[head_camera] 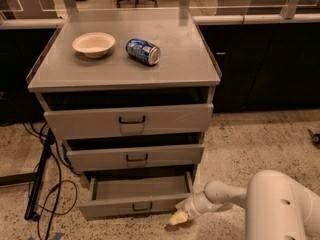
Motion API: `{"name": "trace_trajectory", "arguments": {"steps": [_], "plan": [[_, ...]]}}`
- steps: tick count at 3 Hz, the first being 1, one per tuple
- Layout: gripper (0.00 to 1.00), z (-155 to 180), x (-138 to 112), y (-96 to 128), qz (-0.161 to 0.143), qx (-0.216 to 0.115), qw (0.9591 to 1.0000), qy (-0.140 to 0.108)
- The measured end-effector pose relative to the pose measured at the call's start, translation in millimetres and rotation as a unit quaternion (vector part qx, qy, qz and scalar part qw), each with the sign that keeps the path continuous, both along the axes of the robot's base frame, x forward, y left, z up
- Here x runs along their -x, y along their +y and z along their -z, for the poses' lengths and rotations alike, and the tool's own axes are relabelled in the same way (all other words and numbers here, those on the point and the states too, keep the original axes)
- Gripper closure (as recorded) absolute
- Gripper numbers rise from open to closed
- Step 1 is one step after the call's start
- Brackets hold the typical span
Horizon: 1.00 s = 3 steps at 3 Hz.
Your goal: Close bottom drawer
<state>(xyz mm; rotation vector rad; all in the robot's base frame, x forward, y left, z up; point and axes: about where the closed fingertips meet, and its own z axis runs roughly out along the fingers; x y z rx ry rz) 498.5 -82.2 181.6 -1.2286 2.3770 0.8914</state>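
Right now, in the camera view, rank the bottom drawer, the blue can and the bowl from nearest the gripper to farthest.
Gripper: low in the view, right of centre.
1. Bottom drawer: just left of it, pulled open.
2. Blue can: on the cabinet top, centre.
3. Bowl: same top, farther left.

Grey desk [190, 69], upper frame: cream bowl [93, 44] left, blue can [143, 51] lying on its side nearby; end effector [177, 218] lower centre.

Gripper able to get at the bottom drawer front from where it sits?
Probably yes. The gripper sits low at the right end of the front panel of the open bottom drawer; nothing shows between them.
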Motion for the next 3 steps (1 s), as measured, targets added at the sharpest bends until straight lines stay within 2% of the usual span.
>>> {"name": "trace_trajectory", "arguments": {"steps": [1,2,3], "plan": [[0.75,-4.2,-77.2,14.7,-0.007,0.021,0.9988,-0.044],[0.97,-7.3,-97.3,15.7,-0.006,0.033,0.9978,-0.057],[0.0,-7.3,-97.3,15.7,-0.006,0.033,0.9978,-0.057]]}}
